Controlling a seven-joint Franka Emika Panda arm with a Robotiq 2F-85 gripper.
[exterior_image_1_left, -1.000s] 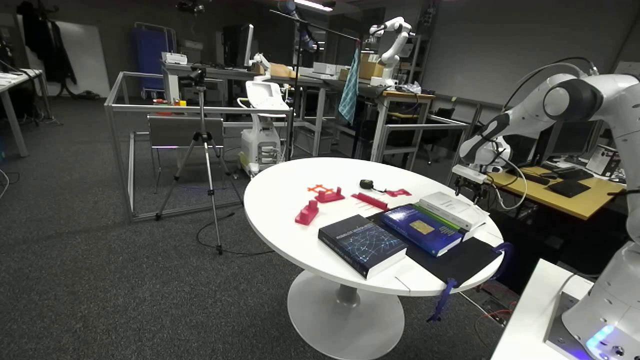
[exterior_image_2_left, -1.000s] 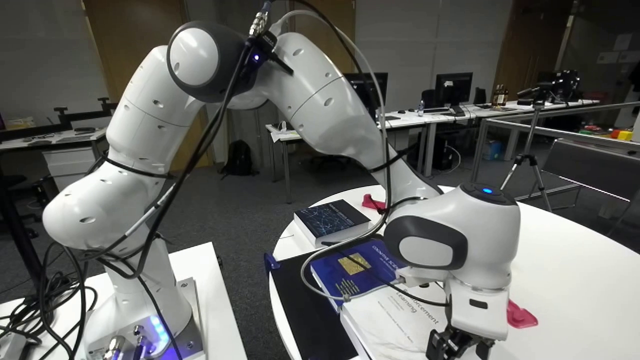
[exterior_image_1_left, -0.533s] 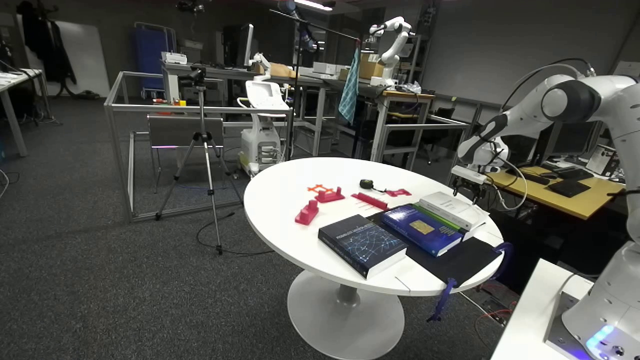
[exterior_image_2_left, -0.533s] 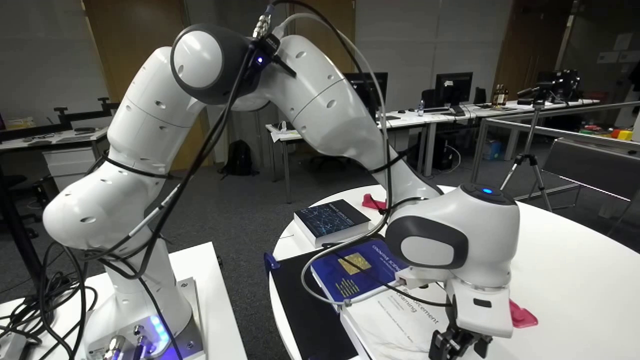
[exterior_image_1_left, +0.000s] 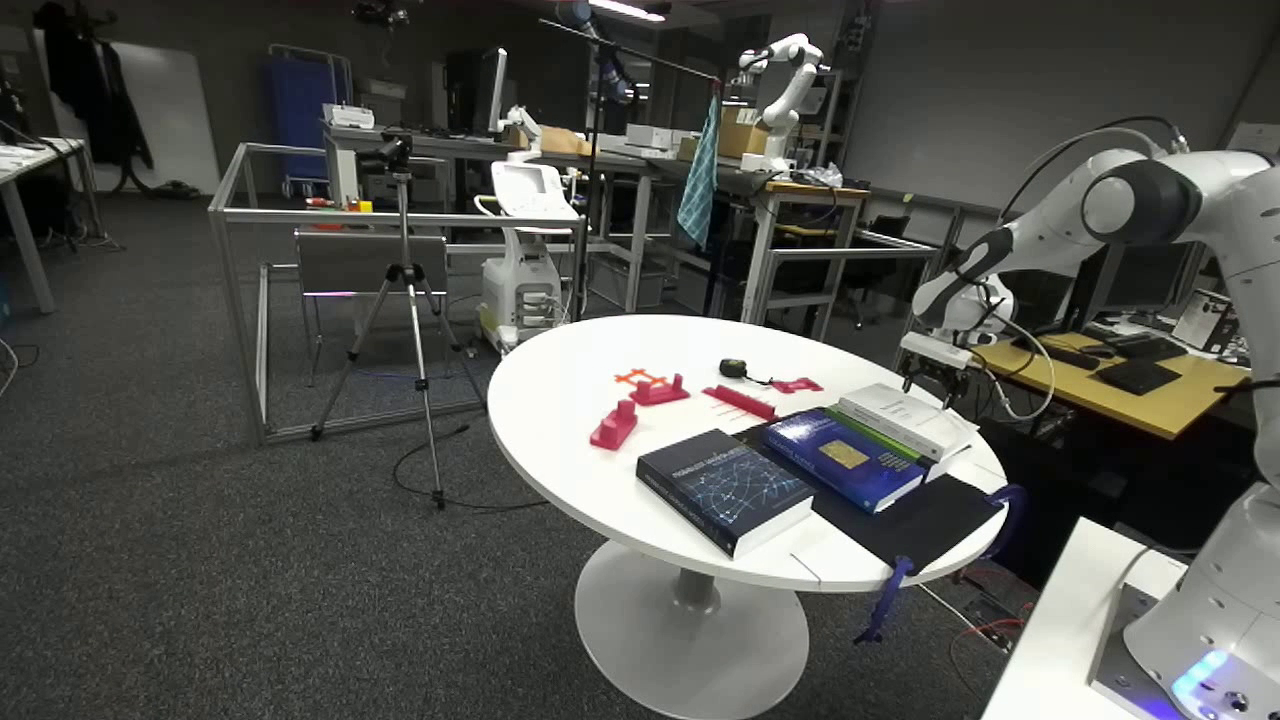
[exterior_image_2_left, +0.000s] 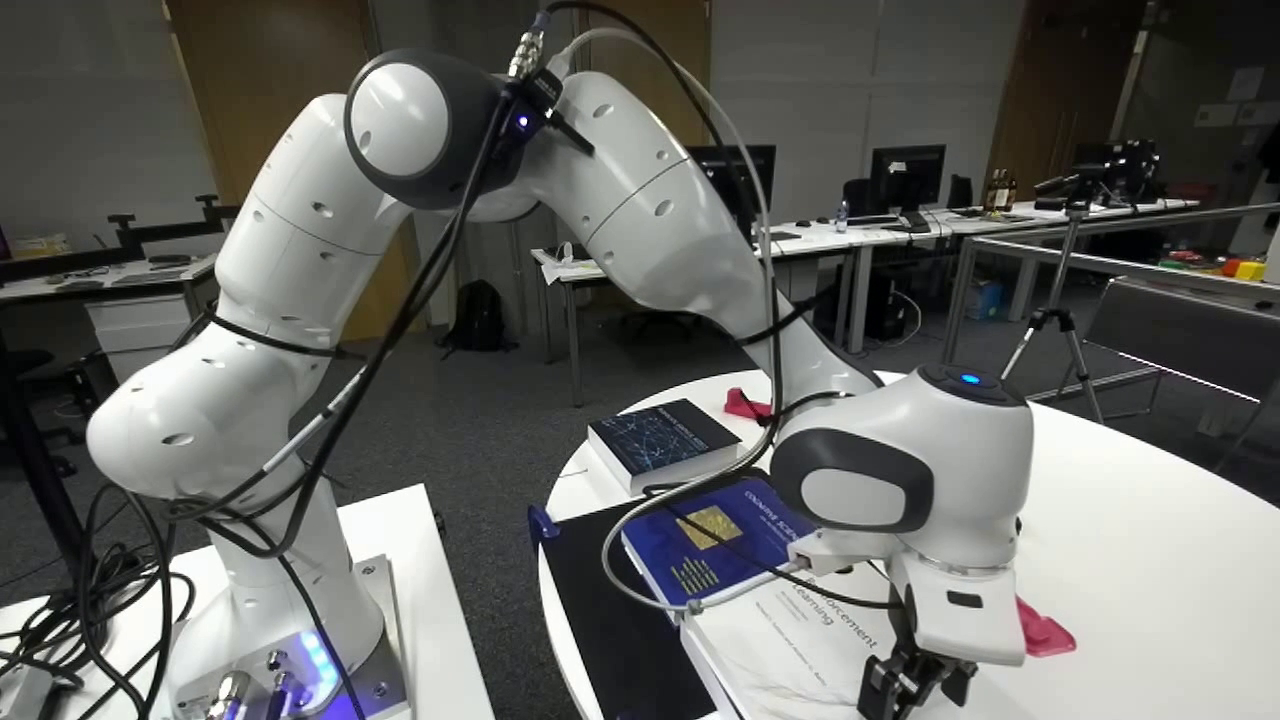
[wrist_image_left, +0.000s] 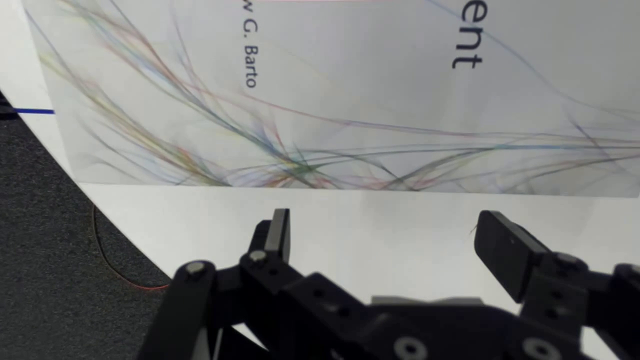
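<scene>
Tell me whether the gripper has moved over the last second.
Yes, slightly: in an exterior view, the gripper has shifted toward the left of the picture, judged against the unmoved Reinforcement Learning book.

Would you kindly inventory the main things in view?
round table: 1, white, foreground
white book: 1, white, on table
black sheet: 1, black, on table
blue book: 1, blue, on black sheet
dark book: 1, navy, on table
pink pieces: 4, pink, on table
orange lattice: 1, orange, on table
small item: 1, black, on table
tripod: 1, silver, on floor
far arm: 1, white, background
near arm: 1, white, above table
gripper: 1, black, open near white book
</scene>
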